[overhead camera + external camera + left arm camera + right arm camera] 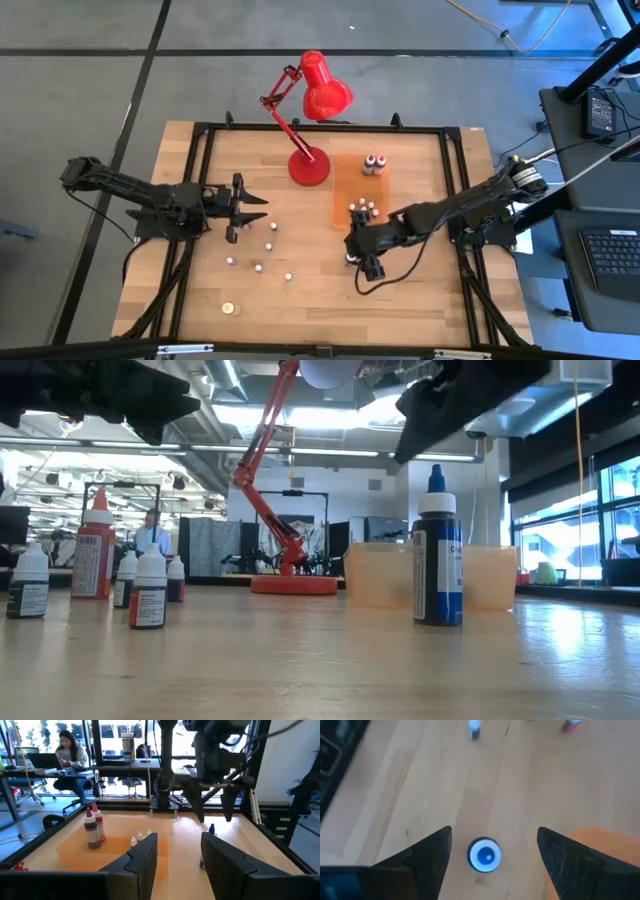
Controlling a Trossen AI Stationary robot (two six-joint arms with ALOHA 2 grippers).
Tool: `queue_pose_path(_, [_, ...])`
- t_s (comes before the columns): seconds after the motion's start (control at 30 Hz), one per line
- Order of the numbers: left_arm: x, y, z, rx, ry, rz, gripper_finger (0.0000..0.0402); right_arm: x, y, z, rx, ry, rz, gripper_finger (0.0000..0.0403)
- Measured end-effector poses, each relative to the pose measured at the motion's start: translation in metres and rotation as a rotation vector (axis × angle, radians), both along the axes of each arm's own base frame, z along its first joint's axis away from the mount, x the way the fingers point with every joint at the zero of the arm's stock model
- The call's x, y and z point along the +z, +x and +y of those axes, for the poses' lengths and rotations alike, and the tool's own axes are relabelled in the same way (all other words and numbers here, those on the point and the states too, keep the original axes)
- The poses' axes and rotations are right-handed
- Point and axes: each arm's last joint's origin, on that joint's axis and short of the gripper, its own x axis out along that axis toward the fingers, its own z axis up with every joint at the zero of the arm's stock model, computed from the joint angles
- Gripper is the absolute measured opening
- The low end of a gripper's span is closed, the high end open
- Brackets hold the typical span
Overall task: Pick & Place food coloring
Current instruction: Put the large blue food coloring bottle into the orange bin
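Right gripper (352, 258) of mine hangs over the table (420, 300) just off the near corner of the orange tray (345, 190), seen from above, with a blue bottle (350, 262) under it. The tray holds two bottles (374, 164) at its far end and a cluster of white caps (361, 210) at its near end. My left gripper (258, 208) sits over the table's left half, beside the loose small bottles (262, 246) scattered on the wood. The red lamp (312, 110) stands at the far edge.

From table height, the blue bottle (438, 552) stands upright on the wood, long axis vertical, blue tip pointing up, with my dark right arm above it and clear of it. Small white-capped bottles (148, 592) and a taller red one (92, 556) stand at the left.

Through my left wrist camera, my left fingers (145, 857) stand partly apart with nothing between them. Beyond them lie the tray (80, 851), two upright bottles (93, 826) on it, and the blue bottle (211, 828) under the other arm.

Through my right wrist camera, my fingers (427, 854) are spread wide. The blue bottle (484, 854) shows cap-on between them, touching neither, its tip pointing straight at the lens.
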Motion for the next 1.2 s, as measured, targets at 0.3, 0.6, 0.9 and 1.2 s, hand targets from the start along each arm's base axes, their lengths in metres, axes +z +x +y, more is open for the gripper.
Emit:
queue_pose_path(0.3, [0.0, 0.0, 0.0, -0.002, -0.003, 0.001, 0.0144, -0.018, 0.014, 0.005, -0.004, -0.057, 0.168, 0.0255])
queue_pose_path(0.6, [0.0, 0.0, 0.0, -0.002, 0.0, 0.003, 0.0148, -0.024, 0.016, 0.007, -0.002, -0.021, 0.218, 0.0218])
queue_pose_path(0.9, [-0.002, 0.0, 0.0, -0.002, 0.003, 0.015, 0.0144, -0.024, 0.017, 0.007, 0.001, -0.021, 0.212, 0.0204])
queue_pose_path(1.2, [-0.002, 0.0, 0.0, -0.002, 0.005, 0.023, 0.0143, -0.035, 0.021, 0.009, 0.0, -0.03, 0.235, 0.0201])
